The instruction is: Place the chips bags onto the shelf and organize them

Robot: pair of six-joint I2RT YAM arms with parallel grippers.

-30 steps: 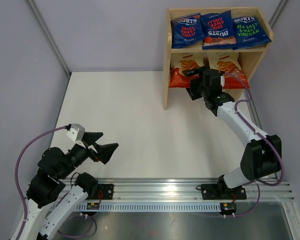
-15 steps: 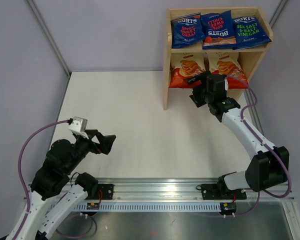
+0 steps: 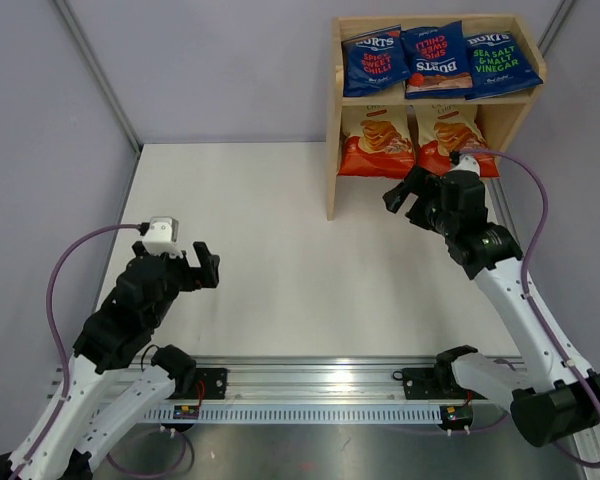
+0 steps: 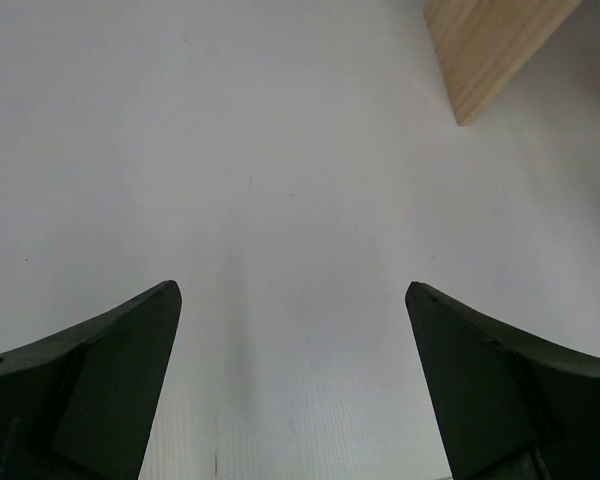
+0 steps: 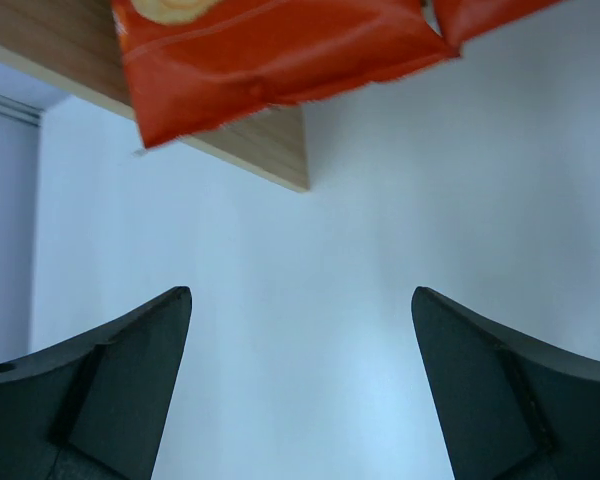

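From above: three blue bags (image 3: pixel 437 60) lie on the top board of the shelf (image 3: pixel 332 150), two orange bags (image 3: pixel 377 140) below.

Left wrist: the left jaws are wide apart over the white table (image 4: pixel 280 150), holding nothing.

Right wrist: the right jaws are wide apart too, also holding nothing, near an orange bag.

The bags look light, puffy and slippery, so pinch the flat edge softly.
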